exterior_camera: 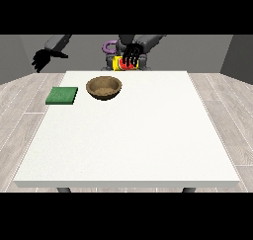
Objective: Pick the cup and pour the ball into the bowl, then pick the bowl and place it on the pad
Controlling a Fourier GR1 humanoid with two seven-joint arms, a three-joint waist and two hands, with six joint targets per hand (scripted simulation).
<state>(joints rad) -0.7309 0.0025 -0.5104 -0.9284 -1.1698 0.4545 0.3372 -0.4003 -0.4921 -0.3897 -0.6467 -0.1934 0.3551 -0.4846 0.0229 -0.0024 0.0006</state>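
Observation:
A red and yellow cup (120, 64) is held above the table's far edge, lying tilted toward its side with the yellow end pointing to the view's left. The hand at the view's right (131, 53) is over it, fingers curled round the red part. No ball shows. A brown wooden bowl (104, 87) stands on the white table (128, 135), just in front of and a little left of the cup. A green square pad (62, 95) lies flat to the bowl's left. The hand at the view's left (41, 60) hangs in the air beyond the table's left corner, fingers relaxed and holding nothing.
A purple curved piece (107, 47) shows by the robot's torso behind the cup. The table spreads wide and white toward the camera, with a grey plank floor around it.

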